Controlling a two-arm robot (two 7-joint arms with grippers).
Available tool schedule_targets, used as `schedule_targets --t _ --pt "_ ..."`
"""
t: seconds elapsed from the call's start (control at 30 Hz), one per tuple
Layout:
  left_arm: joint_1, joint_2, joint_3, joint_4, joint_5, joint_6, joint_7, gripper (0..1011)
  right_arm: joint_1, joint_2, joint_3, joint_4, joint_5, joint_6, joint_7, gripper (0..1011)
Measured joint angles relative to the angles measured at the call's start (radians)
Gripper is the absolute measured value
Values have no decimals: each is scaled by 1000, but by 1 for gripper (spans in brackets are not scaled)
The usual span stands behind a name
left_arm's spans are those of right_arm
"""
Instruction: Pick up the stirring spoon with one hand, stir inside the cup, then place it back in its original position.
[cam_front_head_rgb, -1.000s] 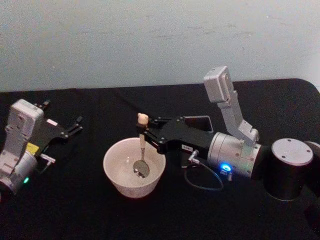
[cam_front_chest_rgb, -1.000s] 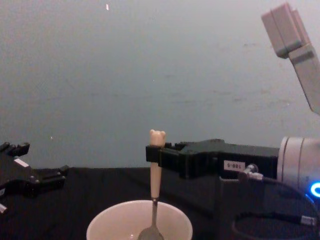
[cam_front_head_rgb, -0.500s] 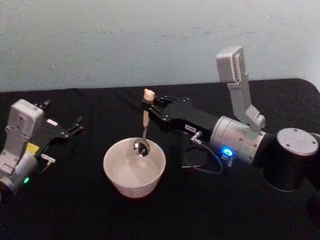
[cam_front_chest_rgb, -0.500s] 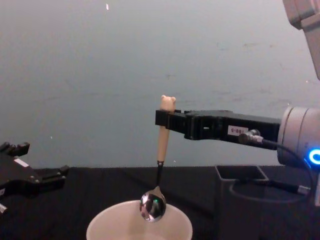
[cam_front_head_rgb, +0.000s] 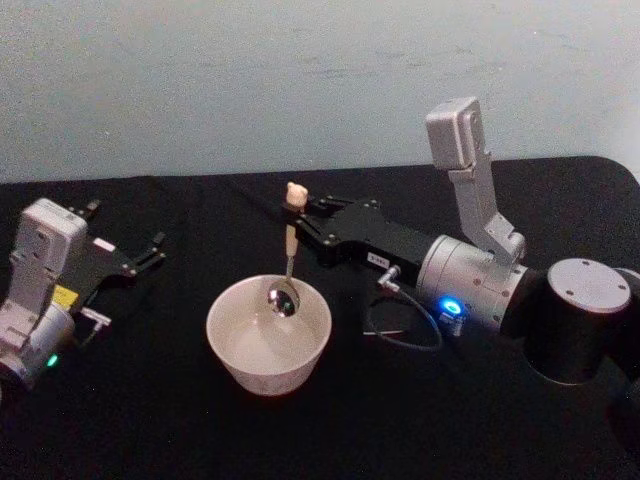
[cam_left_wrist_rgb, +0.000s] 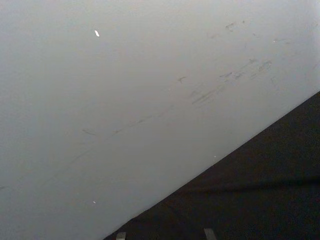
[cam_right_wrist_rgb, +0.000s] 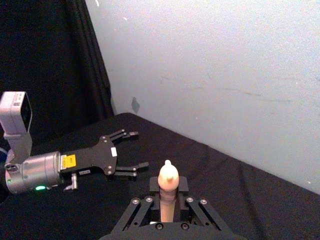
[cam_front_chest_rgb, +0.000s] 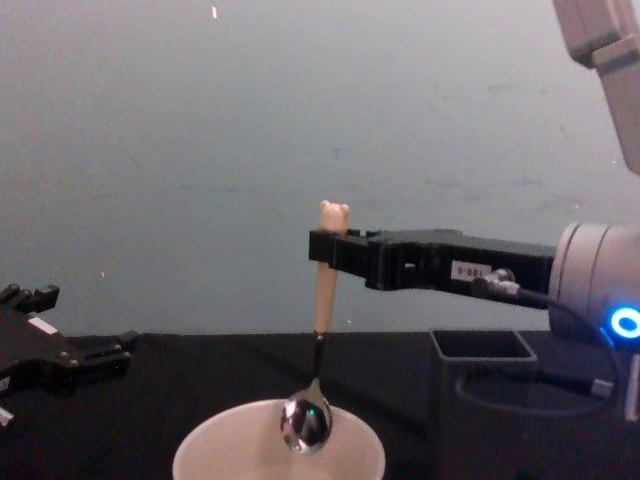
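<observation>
While the right tool (cam_front_head_rgb: 297, 216) grips it, the spoon (cam_front_head_rgb: 288, 248) overhangs the cup (cam_front_head_rgb: 262, 366).

At frame centre the right claw (cam_front_chest_rgb: 323, 249) grips the stirring spoon (cam_front_chest_rgb: 324, 290) just under its bear head; the steel bowl hangs at the rim of the cup (cam_front_chest_rgb: 215, 452), bottom centre.

Black cloth-covered table (cam_front_head_rgb: 180, 430); pale grey-blue wall (cam_front_head_rgb: 250, 80) behind, faintly scuffed; dark curtain (cam_right_wrist_rgb: 50, 50) adjoining wall.
</observation>
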Motion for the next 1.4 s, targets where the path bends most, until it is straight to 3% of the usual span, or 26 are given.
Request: schedule_targets --t 0.6,1.4 --pt "0 0 0 0 0 0 0 1001 -8 -11 8 15 26 18 -9 202" --pt "0 0 0 0 0 0 0 1001 -29 3 119 -39 157 -28 -73 202"
